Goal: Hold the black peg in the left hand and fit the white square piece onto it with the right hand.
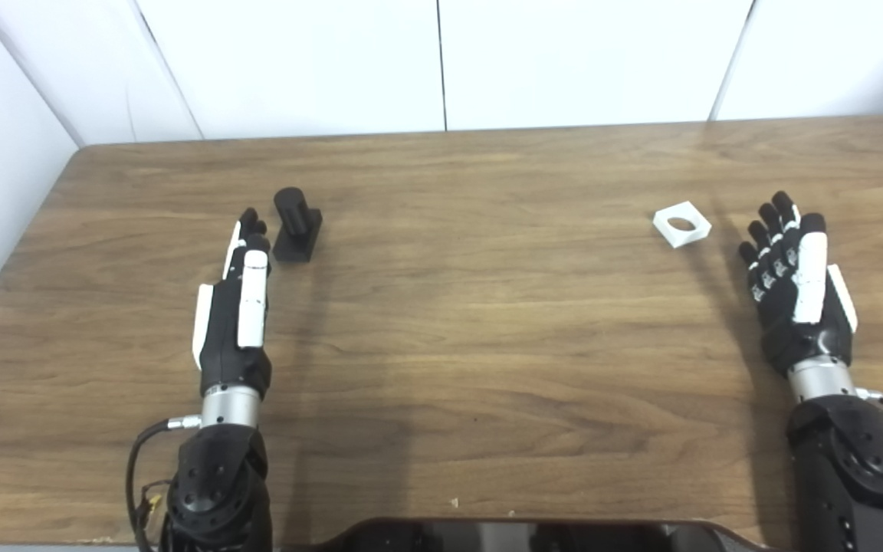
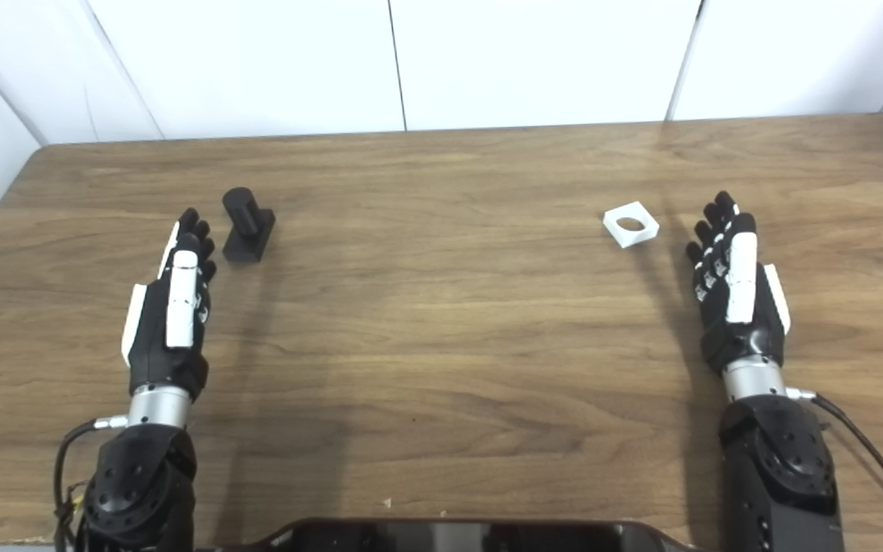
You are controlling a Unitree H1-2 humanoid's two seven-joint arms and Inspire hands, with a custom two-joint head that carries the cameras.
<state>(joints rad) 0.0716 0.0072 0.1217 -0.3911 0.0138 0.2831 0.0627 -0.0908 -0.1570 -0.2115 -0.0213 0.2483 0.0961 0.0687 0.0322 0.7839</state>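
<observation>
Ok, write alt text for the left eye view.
Two open robot hands rest apart on a wooden table, holding nothing. The left robot hand lies just beside a black peg standing on its base; the right robot hand lies near a white square piece with a round hole.

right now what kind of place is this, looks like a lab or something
Probably a robot test bench or lab: a bare wooden table against plain white wall panels, with only a black peg and a white square piece laid out between two open robot hands.
</observation>
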